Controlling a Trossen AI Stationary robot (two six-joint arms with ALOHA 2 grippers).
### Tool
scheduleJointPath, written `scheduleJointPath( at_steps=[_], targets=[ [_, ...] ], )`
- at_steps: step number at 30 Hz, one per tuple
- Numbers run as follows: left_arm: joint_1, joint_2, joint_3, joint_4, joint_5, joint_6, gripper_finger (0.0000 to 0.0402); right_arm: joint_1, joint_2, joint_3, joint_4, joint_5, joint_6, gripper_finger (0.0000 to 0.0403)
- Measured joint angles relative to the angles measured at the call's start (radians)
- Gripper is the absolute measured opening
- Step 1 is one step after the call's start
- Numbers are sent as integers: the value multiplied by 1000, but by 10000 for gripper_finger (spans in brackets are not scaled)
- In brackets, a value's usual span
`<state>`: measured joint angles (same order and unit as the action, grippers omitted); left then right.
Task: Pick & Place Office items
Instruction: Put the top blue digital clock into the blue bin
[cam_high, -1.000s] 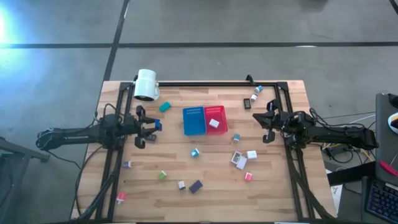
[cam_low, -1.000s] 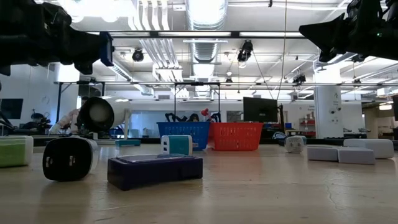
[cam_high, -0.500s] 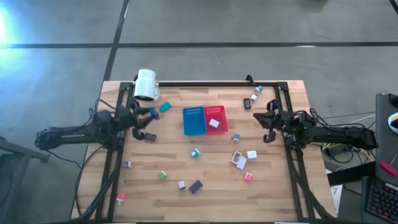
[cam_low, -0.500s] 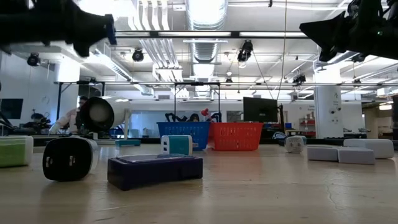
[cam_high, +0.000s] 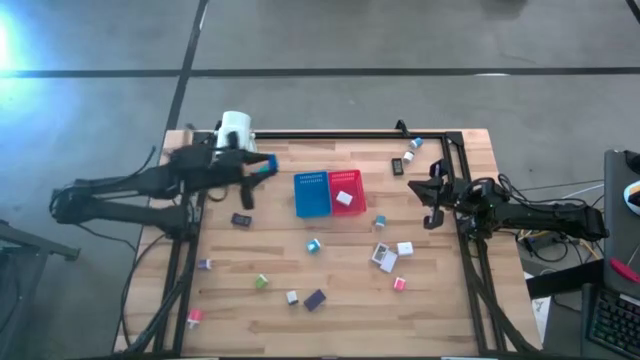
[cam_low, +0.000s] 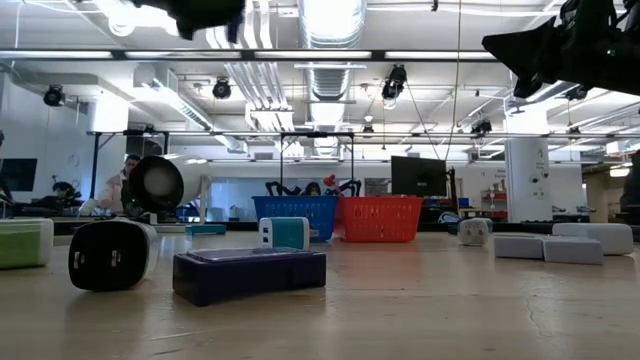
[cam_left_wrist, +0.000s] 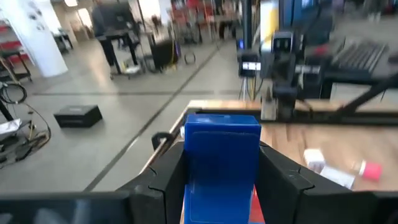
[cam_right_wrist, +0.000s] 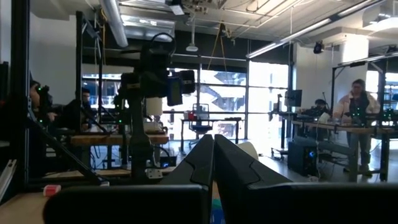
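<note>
My left gripper (cam_high: 262, 165) is raised over the table's far left, near the white lamp (cam_high: 235, 135), and is shut on a blue block (cam_left_wrist: 222, 155). My right gripper (cam_high: 432, 195) waits above the table's right side, shut and holding nothing (cam_right_wrist: 214, 163). A blue bin (cam_high: 312, 193) and a red bin (cam_high: 345, 190) stand side by side mid-table; a white piece (cam_high: 344, 199) lies in the red one. Small office items lie scattered on the wood: a dark one (cam_high: 241, 220), a teal one (cam_high: 314, 246), a green one (cam_high: 262, 282). My left gripper pinches the blue block by its two opposite side faces (cam_left_wrist: 186, 163) between its two fingers. The fingers (cam_left_wrist: 163, 180) lie nearly level and point toward the table's right. The block is lifted clear of the table, well above it.
More small pieces lie near the front and right: white and grey ones (cam_high: 384, 257), a pink one (cam_high: 400, 284), a navy block (cam_high: 315, 299), a pink one (cam_high: 195, 316). A black frame (cam_high: 330, 133) runs along the far edge and both sides. People stand in the room beyond.
My left gripper has risen high with the blue block and swung toward the table's far edge and a little to the right, tipping up to nearly level. The block stays between the fingers. In the low view the arm has climbed almost out of the picture's top.
</note>
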<state>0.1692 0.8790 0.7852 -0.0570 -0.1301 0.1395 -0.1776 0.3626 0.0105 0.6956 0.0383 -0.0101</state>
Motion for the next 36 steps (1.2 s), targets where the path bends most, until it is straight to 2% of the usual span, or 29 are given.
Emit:
scheduleJointPath(
  at_steps=[8,15,20,26,36],
  targets=[
    [22,317,112,-27,68,45,150,0,0,0,0,11,0,8],
    [60,558,111,-13,149,-38,150,0,0,0,-1,11,0,8],
    [69,717,126,17,158,-44,150,0,0,0,-1,11,-1,8],
    [88,837,157,22,160,-47,150,0,0,0,-2,14,-1,8],
    [108,932,160,19,160,-65,150,0,0,0,-4,15,-16,8]
  ],
)
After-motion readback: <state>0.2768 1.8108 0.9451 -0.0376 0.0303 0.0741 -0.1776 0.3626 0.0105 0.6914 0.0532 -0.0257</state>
